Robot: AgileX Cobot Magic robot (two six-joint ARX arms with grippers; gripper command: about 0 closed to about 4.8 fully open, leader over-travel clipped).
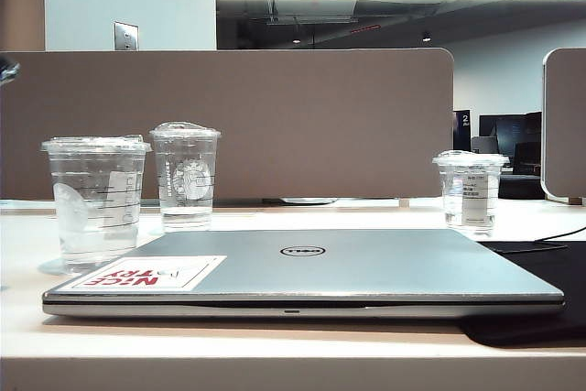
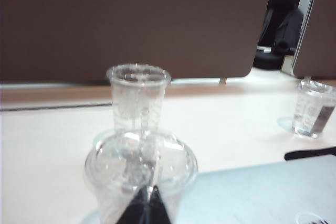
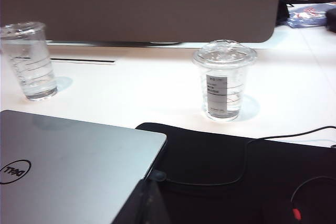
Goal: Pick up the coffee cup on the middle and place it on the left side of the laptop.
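Observation:
The coffee cup, clear with a flat lid, black lines and a white label, stands upright on the table just left of the laptop. The laptop is shut, with a red-and-white sticker on its lid. In the left wrist view the same coffee cup is close in front, beside the laptop. My left gripper is shut and holds nothing, its tips just short of the cup. My right gripper looks shut, raised, short of the laptop's right rear corner. Only a bit of my left gripper shows in the exterior view.
A domed-lid logo cup stands behind the laptop's far-left corner. A smaller labelled cup stands at the far right. A black mat with a cable lies right of the laptop. A brown partition closes the back.

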